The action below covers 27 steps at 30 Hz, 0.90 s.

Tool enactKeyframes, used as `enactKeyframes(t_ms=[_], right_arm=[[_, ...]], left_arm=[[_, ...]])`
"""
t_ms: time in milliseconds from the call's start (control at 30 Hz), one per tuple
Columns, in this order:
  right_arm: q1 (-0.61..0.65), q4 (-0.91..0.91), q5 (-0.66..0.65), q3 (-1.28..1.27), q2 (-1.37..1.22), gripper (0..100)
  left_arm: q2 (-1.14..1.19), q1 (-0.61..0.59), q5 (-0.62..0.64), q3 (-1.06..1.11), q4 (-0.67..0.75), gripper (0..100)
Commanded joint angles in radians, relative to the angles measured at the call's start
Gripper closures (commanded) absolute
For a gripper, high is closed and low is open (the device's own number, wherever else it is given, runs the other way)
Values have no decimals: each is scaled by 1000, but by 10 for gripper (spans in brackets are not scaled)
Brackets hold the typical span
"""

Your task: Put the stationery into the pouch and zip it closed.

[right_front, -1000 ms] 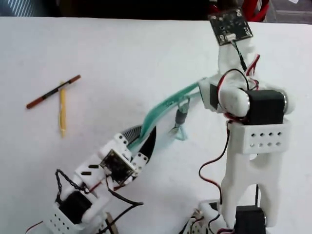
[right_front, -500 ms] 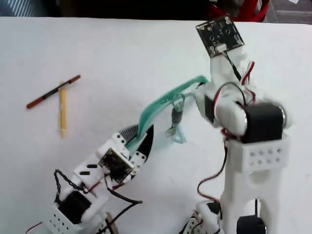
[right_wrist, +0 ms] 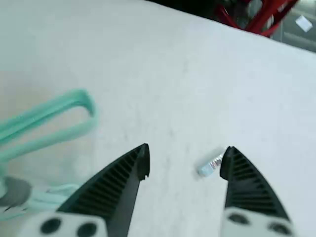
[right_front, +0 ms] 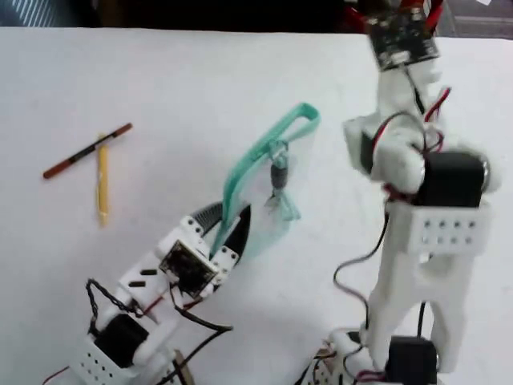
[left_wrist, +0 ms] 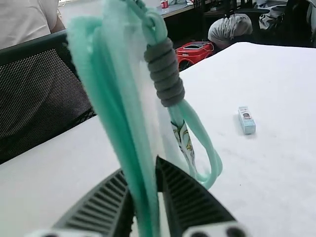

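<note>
While both pens lie far left on the tabletop, the reddish pen slanting across the far end of the yellow pen, neither is in the pouch yet. Both look light, stiff and smooth, apt to roll, so each is best pinched across the barrel near its middle.

Further right, the left tool is clenched on the teal rim of the pouch, holding it up on edge. The pouch looks soft, thin-walled and floppy. Its rim seems the firmest part and the safest hold. The grey cord-wrapped zip pull hanging beside the rim is the place to grip for closing.

At the far right, the right tool hangs released over bare tabletop, jaws wide apart with nothing between them, near the pouch's looped far end.
</note>
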State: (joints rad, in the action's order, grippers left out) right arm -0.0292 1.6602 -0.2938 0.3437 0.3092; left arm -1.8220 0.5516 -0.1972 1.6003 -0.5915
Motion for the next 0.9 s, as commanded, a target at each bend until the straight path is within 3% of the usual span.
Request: enactKeyframes(t_ms=[0, 100, 433, 700, 867], right_arm=[[-147, -19, 14, -21, -113, 772], [-226, -19, 31, -54, -239, 772], [-289, -185, 373, -54, -664, 772], [-314, -298, 494, -52, -820, 772], [-326, -407, 493, -54, -878, 772]], left_arm=[[1, -8, -3, -23, -40, 884], [1, -13, -3, -38, -46, 884], [1, -12, -9, -77, -120, 881], [1, -13, -11, -77, -117, 880], [1, -13, -12, -77, -115, 880]])
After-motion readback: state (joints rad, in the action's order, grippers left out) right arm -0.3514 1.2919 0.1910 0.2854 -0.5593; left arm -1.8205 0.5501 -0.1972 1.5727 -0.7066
